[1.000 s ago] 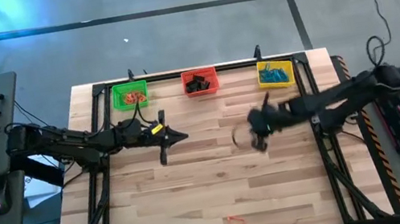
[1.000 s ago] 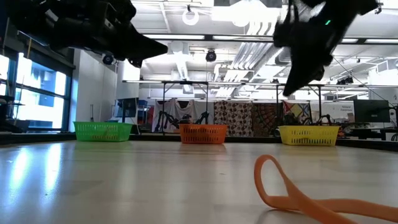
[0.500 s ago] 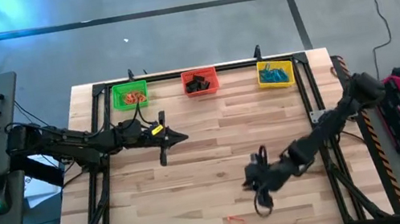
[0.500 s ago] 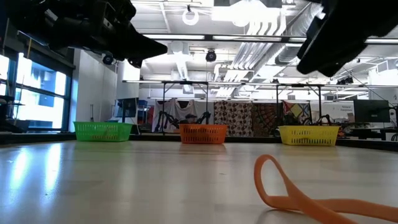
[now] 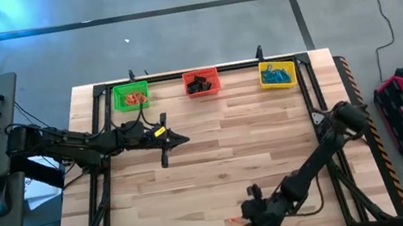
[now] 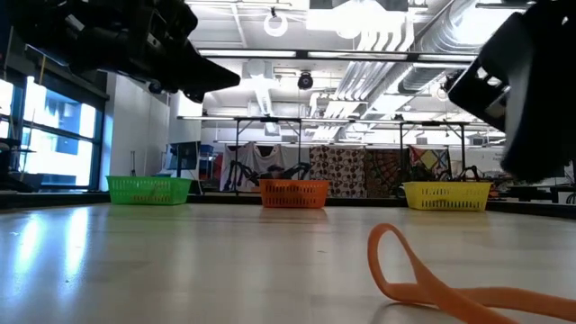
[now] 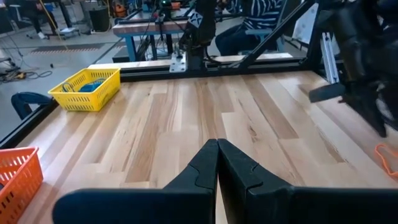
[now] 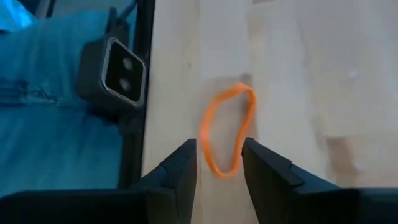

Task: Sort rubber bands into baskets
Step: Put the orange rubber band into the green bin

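One orange rubber band (image 5: 238,223) lies flat on the wood close to the table's near edge, and the low view shows it up close (image 6: 423,279). My right gripper (image 5: 250,215) hovers open just above it, its two fingers standing apart at the band's near end (image 8: 227,134) without touching. At the far edge stand the green basket (image 5: 131,97), the red-orange basket (image 5: 201,82) and the yellow basket (image 5: 277,74), each with bands inside. My left gripper (image 5: 183,139) waits shut over the table's left middle (image 7: 217,163), holding nothing.
The low camera's grey housing (image 8: 115,71) sits on the black rail at the table's near edge, right beside the orange band. Black frame rails (image 5: 317,102) run along the table's sides. Bare wood (image 5: 217,159) stretches between the band and the baskets.
My right gripper has swung from the table's middle toward the near edge and sunk, tipping downward, and now stands over the orange band. The band has not moved. My left arm has kept still.
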Robot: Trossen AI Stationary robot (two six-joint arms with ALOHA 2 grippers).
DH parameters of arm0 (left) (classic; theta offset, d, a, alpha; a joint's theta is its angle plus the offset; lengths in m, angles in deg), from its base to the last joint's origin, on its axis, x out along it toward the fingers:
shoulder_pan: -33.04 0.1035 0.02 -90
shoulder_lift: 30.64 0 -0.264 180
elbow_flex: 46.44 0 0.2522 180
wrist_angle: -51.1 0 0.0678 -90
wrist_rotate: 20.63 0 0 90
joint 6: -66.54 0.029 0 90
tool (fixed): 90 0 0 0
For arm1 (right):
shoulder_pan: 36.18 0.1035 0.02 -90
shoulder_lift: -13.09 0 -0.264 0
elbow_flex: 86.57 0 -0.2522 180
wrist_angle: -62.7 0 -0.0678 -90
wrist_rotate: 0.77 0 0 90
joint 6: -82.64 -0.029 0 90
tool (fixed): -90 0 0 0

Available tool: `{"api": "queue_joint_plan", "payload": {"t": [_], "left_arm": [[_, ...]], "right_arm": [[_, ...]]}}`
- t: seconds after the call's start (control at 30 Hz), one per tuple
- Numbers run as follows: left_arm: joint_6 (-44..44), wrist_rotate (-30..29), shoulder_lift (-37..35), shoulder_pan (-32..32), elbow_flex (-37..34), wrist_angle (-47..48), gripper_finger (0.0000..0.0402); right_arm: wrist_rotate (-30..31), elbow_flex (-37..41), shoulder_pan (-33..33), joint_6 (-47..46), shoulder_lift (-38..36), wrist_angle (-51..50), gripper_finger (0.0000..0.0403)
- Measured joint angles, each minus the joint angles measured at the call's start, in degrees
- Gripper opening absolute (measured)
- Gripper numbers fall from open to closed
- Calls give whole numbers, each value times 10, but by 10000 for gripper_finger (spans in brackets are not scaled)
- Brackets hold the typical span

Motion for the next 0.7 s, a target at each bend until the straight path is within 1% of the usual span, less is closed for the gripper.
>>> {"api": "queue_joint_plan", "payload": {"t": [0.13,0.33,0.47,0.7], "left_arm": [[4,0,0,0,0,3,0],[4,0,0,1,0,1,0],[4,0,0,0,0,2,0],[4,0,0,1,0,2,0]], "right_arm": [[-3,-22,6,-24,25,-2,119],[-21,-24,21,-59,53,-22,119],[-29,-25,24,-58,60,-26,119],[-8,-25,25,-43,60,-51,110]]}}
